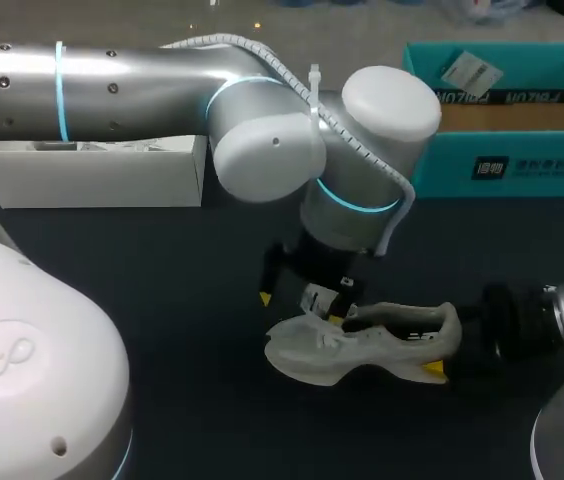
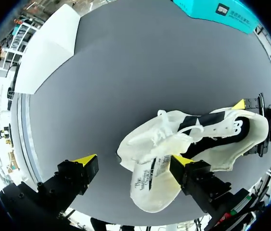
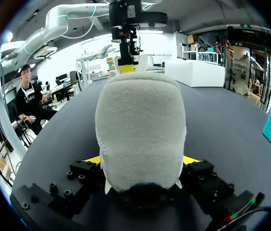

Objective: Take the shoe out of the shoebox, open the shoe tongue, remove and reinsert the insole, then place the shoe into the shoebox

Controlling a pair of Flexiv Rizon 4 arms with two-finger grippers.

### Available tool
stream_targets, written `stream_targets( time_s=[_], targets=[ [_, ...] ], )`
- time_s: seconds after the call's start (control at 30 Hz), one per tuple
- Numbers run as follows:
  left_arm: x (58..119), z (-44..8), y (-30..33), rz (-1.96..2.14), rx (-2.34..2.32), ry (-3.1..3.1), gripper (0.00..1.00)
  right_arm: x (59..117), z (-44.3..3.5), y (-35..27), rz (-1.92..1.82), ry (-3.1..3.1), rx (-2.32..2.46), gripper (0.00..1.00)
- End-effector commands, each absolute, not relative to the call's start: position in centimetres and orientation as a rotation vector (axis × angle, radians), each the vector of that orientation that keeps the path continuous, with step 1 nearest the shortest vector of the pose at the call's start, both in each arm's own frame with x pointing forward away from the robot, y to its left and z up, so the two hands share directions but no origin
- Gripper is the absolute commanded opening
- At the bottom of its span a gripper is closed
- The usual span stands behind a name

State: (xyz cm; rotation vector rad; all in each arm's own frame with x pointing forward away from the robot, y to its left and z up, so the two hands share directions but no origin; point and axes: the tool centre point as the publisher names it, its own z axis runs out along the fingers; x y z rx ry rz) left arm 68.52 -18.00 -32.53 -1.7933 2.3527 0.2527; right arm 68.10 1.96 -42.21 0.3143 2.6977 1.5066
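Clamping shoe (image 3: 140, 130) heel both sides, R fingers (image 3: 93, 160) show clearest in wrist view.

Matt dark table (image 1: 162, 255), shoe (image 1: 382, 340) in off-white mesh cloth w/ fuzzy heel, shoebox (image 1: 522, 165) smooth teal cardboard.

I am looking down on a dark grey tabletop (image 1: 162, 260). A teal shoebox (image 1: 532, 165) is sitting at its far right, a white box (image 1: 92, 175) at its far left, and a white shoe (image 1: 382, 345) is upright nearer me.
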Motion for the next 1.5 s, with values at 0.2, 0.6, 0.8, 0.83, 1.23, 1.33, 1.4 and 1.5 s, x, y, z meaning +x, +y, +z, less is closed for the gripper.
stream_targets(
  time_s=[0.2, 0.6, 0.8, 0.83, 1.23, 1.33, 1.4, 1.5],
  targets=[
    [69.7, -27.7, -20.0, 0.001, -0.083, 2.652, 1.0, 68.1, -42.3, 2.1, 1.502, 2.697, 0.316, 0.0],
    [70.6, -26.6, -22.5, -0.028, 0.266, 2.639, 1.0, 68.1, -42.3, 2.1, 1.502, 2.697, 0.316, 0.0],
    [70.6, -26.3, -23.2, -0.114, 0.247, 2.595, 1.0, 68.1, -42.3, 2.1, 1.502, 2.697, 0.316, 0.0],
    [70.6, -26.2, -23.9, -0.141, 0.271, 2.574, 1.0, 68.1, -42.3, 2.1, 1.502, 2.697, 0.316, 0.0],
    [71.6, -28.4, -27.3, -0.362, 0.151, 2.687, 0.0, 68.1, -42.3, 2.1, 1.502, 2.697, 0.316, 0.0],
    [71.3, -28.5, -27.4, -0.401, 0.169, 2.732, 0.0, 68.1, -42.3, 2.1, 1.502, 2.697, 0.316, 0.0],
    [71.1, -28.2, -27.4, -0.412, 0.175, 2.764, 0.0, 68.1, -42.3, 2.1, 1.502, 2.697, 0.316, 0.0],
    [70.9, -27.8, -27.3, -0.43, 0.185, 2.791, 0.0, 68.1, -42.3, 2.1, 1.502, 2.697, 0.316, 0.0]
  ],
)
